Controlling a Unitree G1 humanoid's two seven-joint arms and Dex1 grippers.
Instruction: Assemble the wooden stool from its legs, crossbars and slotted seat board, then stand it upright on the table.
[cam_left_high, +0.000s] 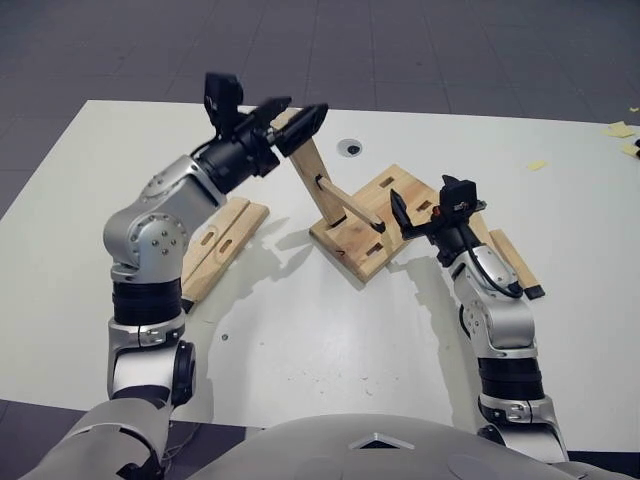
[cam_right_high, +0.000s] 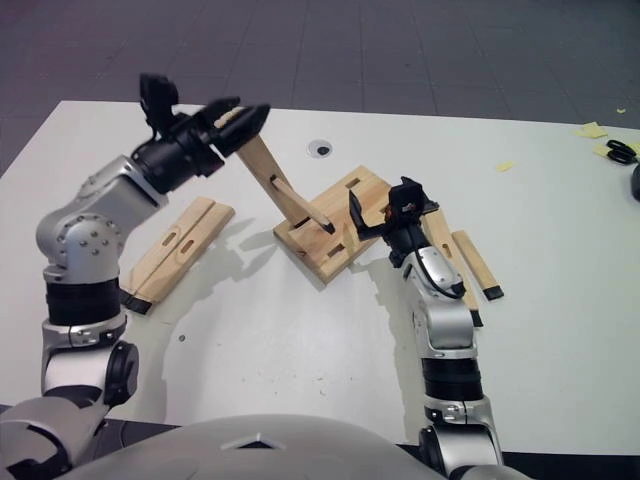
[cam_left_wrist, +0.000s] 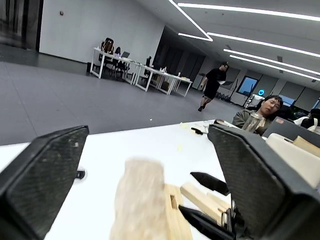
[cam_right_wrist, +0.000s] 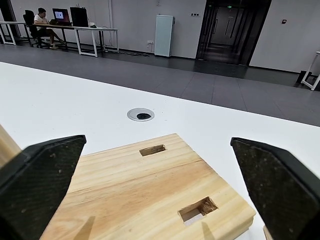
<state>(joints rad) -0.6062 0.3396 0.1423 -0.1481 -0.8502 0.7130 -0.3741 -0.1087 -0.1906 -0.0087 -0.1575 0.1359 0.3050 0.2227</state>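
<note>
**Two grippers at a half-built wooden stool**

One slotted seat board (cam_left_high: 362, 256) lay flat on a white table (cam_left_high: 330, 340), with rectangular slots cut through its top face. A wooden leg (cam_left_high: 308, 165) rose from the board, leaning away toward the robot's left. A thinner bar (cam_left_high: 352, 205) stuck out from the leg above the board.

The left gripper (cam_left_high: 294, 114) was up at the leg's top end, above and left of the board. Its jaws were spread, straddling the wood with a gap on each side.

The right gripper (cam_right_high: 383, 210) sat at the board's right edge, jaws wide apart and holding nothing.

Two slotted wooden pieces (cam_left_high: 220, 240) lay side by side left of the board. More wooden bars (cam_left_high: 510, 262) lay just right of it, beside the right arm. A round cable hole (cam_left_high: 349, 148) sat beyond the board.
</note>
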